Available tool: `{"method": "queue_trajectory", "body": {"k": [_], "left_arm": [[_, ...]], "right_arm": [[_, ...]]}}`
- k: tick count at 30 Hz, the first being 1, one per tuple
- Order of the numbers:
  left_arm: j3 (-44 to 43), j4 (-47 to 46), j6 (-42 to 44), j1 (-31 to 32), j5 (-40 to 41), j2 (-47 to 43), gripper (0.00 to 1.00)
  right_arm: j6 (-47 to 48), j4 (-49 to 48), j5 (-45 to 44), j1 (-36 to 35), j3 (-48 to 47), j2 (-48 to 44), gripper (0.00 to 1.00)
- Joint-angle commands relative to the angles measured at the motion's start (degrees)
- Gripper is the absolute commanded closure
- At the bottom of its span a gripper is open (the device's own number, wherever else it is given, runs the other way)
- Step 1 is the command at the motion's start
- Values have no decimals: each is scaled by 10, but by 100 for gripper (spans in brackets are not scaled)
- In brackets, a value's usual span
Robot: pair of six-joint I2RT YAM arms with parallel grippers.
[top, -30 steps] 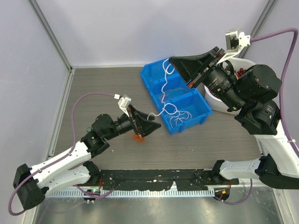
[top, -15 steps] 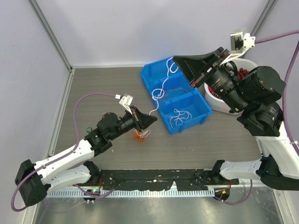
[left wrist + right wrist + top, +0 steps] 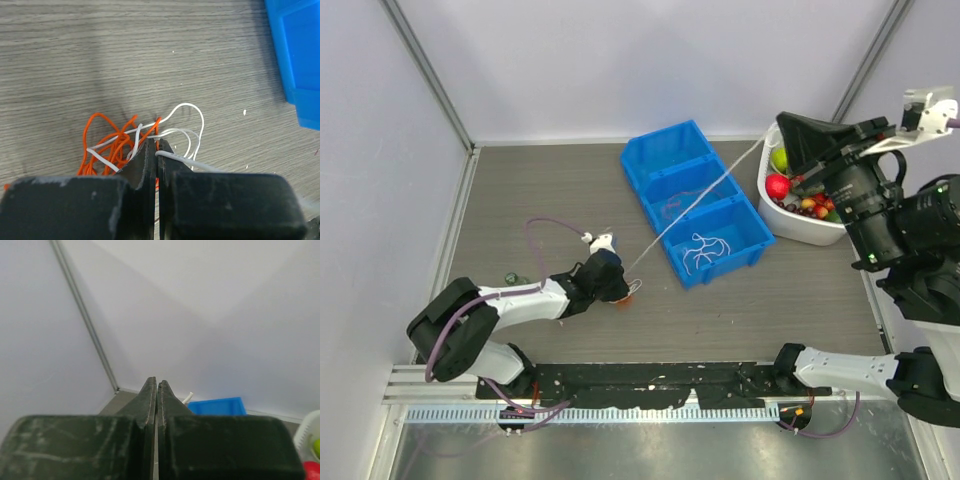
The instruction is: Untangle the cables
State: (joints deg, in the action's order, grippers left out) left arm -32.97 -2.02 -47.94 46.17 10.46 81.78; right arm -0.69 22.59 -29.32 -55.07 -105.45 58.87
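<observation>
Grey worktop (image 3: 520, 200) with a blue tray (image 3: 725, 268) toward its far right corner. The right gripper (image 3: 782, 122), raised above that corner, and the left gripper (image 3: 157, 150), low by the near edge, each clamp closed on a taut white cable (image 3: 175, 158) between them; an orange cable (image 3: 107, 137) lies tangled at the left fingertips

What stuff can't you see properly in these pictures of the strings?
Top view: orange cable mostly hidden under the left gripper.
Left wrist view: left fingers cover the tangle's near part, where the white cable crosses.
Right wrist view: right fingers hide the white cable except a stub.
Top view: pinkish cable in the blue bin too thin to trace.
</observation>
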Motion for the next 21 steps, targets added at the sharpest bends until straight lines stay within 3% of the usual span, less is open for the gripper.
{"method": "queue_trajectory", "body": {"k": [1, 10, 13, 18, 21], "left_arm": [[22, -6, 4, -5, 15, -12, 100], [19, 13, 27, -4, 24, -51, 100], [2, 11, 63, -1, -42, -79, 100], [-87, 45, 109, 14, -102, -137, 100], [-179, 87, 119, 17, -98, -118, 100]], "right_arm": [[67, -98, -98, 0, 25, -63, 99], [77, -115, -119, 0, 65, -104, 99], [59, -100, -109, 0, 73, -101, 99], [31, -89, -103, 1, 126, -96, 99], [21, -96, -118, 0, 161, -94, 99]]}}
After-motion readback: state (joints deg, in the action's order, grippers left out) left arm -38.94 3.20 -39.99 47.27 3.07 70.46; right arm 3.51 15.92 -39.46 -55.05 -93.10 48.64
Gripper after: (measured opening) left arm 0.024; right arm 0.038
